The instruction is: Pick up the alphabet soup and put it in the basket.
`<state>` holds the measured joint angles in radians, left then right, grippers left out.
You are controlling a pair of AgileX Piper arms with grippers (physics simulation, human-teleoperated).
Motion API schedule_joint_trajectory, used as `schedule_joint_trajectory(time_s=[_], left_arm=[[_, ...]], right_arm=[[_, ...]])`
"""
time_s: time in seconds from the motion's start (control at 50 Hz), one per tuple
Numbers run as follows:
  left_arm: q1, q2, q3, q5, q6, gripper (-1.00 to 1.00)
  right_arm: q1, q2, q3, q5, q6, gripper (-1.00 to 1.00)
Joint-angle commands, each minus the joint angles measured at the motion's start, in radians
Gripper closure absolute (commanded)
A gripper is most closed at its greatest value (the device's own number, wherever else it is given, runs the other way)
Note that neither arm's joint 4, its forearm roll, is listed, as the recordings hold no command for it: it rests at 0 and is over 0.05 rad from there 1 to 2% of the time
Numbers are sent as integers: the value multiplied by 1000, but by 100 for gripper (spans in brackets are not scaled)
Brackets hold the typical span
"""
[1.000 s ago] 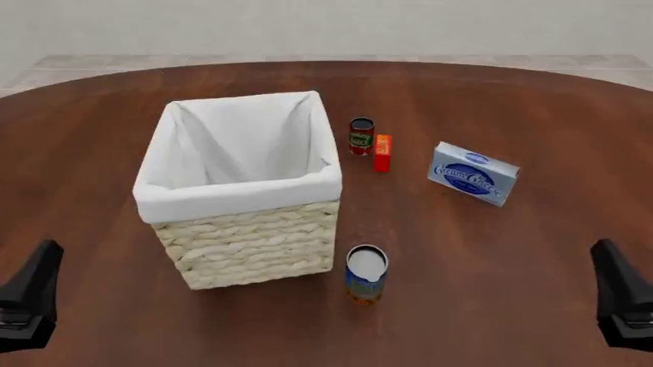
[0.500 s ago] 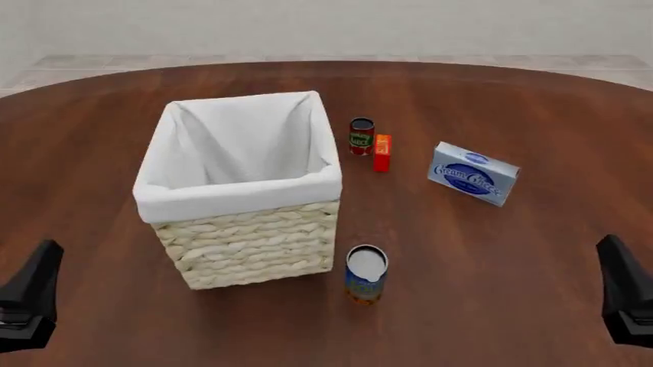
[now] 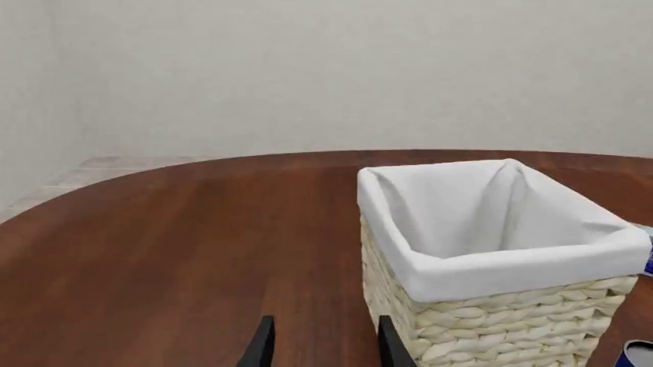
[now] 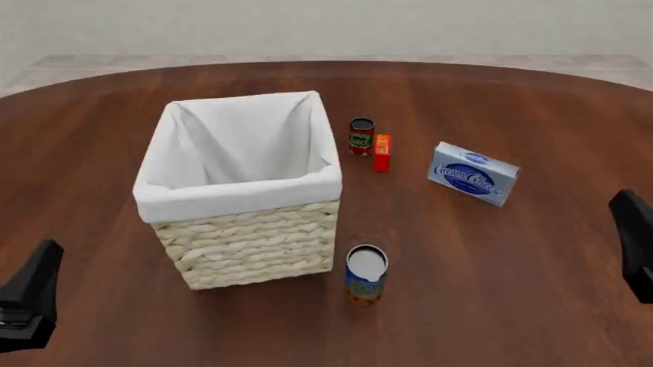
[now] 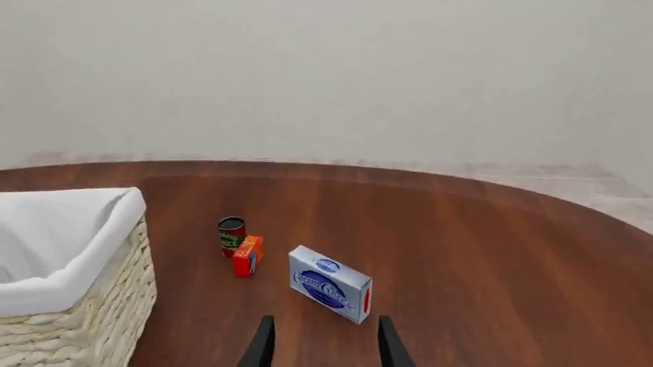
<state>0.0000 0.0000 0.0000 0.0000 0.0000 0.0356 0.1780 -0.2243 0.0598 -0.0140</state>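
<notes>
The table (image 4: pixel 531 99) is a broad round top of dark polished wood, and everything stands well inside its edge. The biggest thing on it is the basket (image 4: pixel 250 237), square, woven of cream wicker, with a white cloth lining folded over the rim; it stands upright with its mouth open, and nothing shows inside it. It looks stiff enough to take a dropped can without tipping.

Farther off, to the right, lies a blue-and-white box (image 4: pixel 472 173), and between it and the basket stand a small dark-topped can (image 4: pixel 362 136) and a small orange-red box (image 4: pixel 383 152), touching or nearly so.

The alphabet soup (image 4: pixel 366 274) stands upright on the table just beside the basket's near right corner, apart from the wicker, its silver-grey top facing up and its blue label showing below. I judge it rigid and moderately heavy for its size, with a smooth, somewhat slippery wall. The best hold is across the round side, about mid-height, fingers squarely opposite each other so it cannot roll out or tilt.

Neither arm is near it. The left gripper (image 3: pixel 321 348) has its fingers parted with nothing between them; the right gripper (image 5: pixel 321 348) likewise stands open and empty, well off to the right of the can.
</notes>
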Motion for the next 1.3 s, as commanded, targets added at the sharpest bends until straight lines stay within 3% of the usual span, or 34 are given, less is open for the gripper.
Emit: schedule_joint_trajectory(time_s=[0.02,0.28,0.34,0.36,0.46,0.5,0.86,0.94,1.3], left_arm=[[0,0,0,0,0,-100],[0,0,0,0,0,-100],[0,0,0,0,0,-100],[0,0,0,0,0,-100],[0,0,0,0,0,-100],[0,0,0,0,0,-100],[0,0,0,0,0,-100],[0,0,0,0,0,-100],[0,0,0,0,0,-100]], right_arm=[[43,123,-106,17,52,-100],[107,335,-159,-51,-22,-100],[135,361,-170,-64,-62,-100],[135,376,-171,-75,-99,-100],[178,434,-179,-111,-79,-100],[174,441,-175,-127,-116,-100],[271,585,-219,-177,-82,-100],[325,634,-230,-202,-50,-100],[438,724,-254,-225,-38,-100]])
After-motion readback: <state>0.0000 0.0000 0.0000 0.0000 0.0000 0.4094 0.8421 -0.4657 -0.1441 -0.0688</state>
